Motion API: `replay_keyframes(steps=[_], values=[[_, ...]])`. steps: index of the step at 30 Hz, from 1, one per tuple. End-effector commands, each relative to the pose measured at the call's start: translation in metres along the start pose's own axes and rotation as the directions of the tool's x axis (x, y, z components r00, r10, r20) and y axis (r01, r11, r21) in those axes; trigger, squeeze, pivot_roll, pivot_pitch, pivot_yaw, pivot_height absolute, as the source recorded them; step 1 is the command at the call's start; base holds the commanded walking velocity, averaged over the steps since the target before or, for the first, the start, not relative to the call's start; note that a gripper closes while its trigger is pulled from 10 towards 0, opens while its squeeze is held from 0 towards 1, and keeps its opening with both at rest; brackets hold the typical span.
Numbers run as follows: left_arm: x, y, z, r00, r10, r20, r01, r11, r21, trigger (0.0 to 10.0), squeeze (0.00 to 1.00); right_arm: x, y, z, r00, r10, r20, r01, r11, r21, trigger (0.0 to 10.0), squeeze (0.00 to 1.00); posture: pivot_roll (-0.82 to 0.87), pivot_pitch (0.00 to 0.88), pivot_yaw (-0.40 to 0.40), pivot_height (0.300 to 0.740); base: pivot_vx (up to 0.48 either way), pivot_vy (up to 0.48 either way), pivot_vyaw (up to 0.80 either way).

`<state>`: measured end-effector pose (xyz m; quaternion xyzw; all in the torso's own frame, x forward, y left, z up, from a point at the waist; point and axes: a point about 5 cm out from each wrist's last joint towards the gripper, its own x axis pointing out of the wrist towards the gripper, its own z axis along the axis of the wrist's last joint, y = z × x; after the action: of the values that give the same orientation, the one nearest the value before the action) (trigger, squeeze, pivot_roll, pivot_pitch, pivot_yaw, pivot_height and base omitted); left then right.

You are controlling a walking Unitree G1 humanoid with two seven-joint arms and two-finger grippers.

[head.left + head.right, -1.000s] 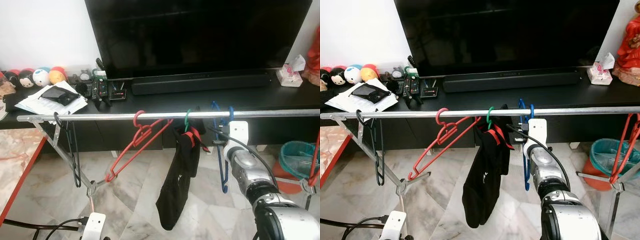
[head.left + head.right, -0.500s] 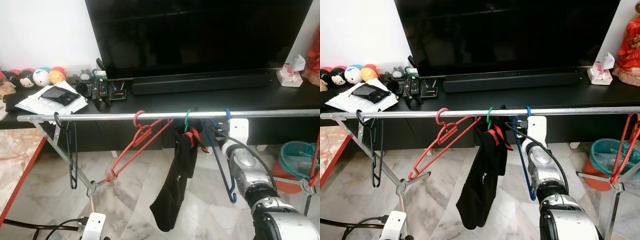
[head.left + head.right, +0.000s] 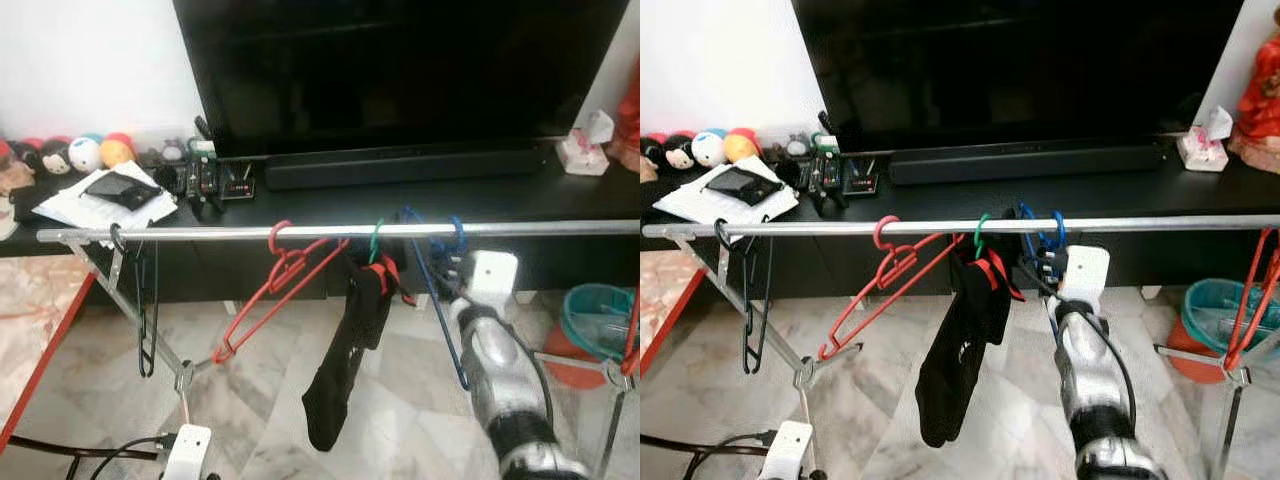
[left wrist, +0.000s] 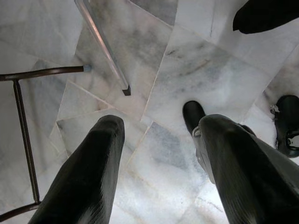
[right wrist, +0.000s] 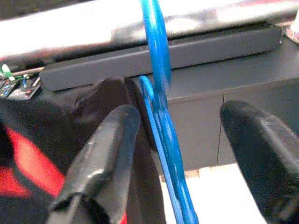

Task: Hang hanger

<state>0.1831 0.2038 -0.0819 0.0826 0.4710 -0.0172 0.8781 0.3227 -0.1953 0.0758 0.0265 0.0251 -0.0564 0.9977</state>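
A blue hanger (image 3: 445, 300) hangs by its hook on the silver rail (image 3: 220, 234), just right of a green-hooked hanger carrying a black and red garment (image 3: 345, 370). My right gripper (image 3: 1045, 268) sits just below the rail at the blue hanger. In the right wrist view its fingers (image 5: 100, 163) stand open on either side of the blue hanger (image 5: 161, 126), apart from it. My left gripper (image 4: 159, 135) hangs idle and open over the marble floor.
A red hanger (image 3: 275, 290) and a black hanger (image 3: 145, 310) hang further left on the rail, another red one (image 3: 630, 335) at the far right. Behind stand a black TV cabinet (image 3: 560, 200), a TV (image 3: 400, 70) and a teal bin (image 3: 600, 315).
My right arm has risen a little by the rail. The blue hanger swung on its hook and now hangs freely between the open fingers. The garment sways a little.
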Motion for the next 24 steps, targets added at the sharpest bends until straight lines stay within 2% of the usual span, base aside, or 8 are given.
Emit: replay_keyframes(steps=[1,7,8,9,14,18,20,24], values=[[-0.001,0.005,-0.004,1.0,0.018,-0.012,-0.017,1.0,0.02,10.0,0.0,-0.003,0.001,0.009,0.998,-0.012,0.064,0.01,1.0,0.029,10.0,1.0,-0.18,0.0,0.076,0.74,0.0,0.0,0.0],[-0.001,0.006,-0.005,1.0,0.021,-0.006,-0.02,1.0,0.02,10.0,0.0,-0.036,-0.008,0.0,0.992,-0.071,0.1,0.068,0.997,0.034,10.0,1.0,-0.18,0.0,0.07,0.74,0.0,0.0,0.0],[-0.002,0.006,-0.005,1.0,0.021,-0.005,-0.021,1.0,0.021,10.0,0.0,-0.048,-0.01,0.001,0.989,-0.074,0.124,0.072,0.997,0.02,10.0,0.73,-0.18,0.0,0.069,0.74,0.0,0.0,0.0],[-0.002,0.007,-0.005,1.0,0.023,-0.003,-0.023,1.0,0.021,10.0,0.0,-0.056,-0.012,0.002,0.987,-0.08,0.139,0.082,0.997,-0.012,10.0,0.0,-0.18,0.0,0.067,0.74,0.0,0.0,0.0],[-0.002,0.009,-0.006,1.0,0.027,-0.002,-0.027,0.999,0.024,10.0,0.0,-0.073,-0.015,0.0,0.986,-0.083,0.145,0.095,0.992,-0.083,10.0,0.0,-0.19,0.0,0.067,0.74,0.0,0.0,0.0],[-0.002,0.009,-0.007,1.0,0.027,-0.008,-0.026,0.999,0.026,10.0,0.0,-0.083,-0.008,-0.007,0.993,-0.043,0.114,0.058,0.989,-0.134,10.0,0.0,-0.19,0.0,0.07,0.74,0.0,0.0,0.0],[-0.002,0.009,-0.008,1.0,0.027,-0.009,-0.027,0.999,0.02,10.0,0.0,-0.083,-0.006,-0.007,0.993,-0.04,0.111,0.055,0.989,-0.134,10.0,0.0,-0.19,0.0,0.07,0.74,0.0,0.0,0.0],[-0.003,0.008,-0.012,0.999,0.039,-0.017,-0.04,0.998,-0.054,10.0,0.0,-0.076,-0.006,-0.006,0.993,-0.048,0.105,0.061,0.99,-0.129,10.0,0.0,-0.19,0.0,0.047,0.74,0.0,0.0,0.0]])
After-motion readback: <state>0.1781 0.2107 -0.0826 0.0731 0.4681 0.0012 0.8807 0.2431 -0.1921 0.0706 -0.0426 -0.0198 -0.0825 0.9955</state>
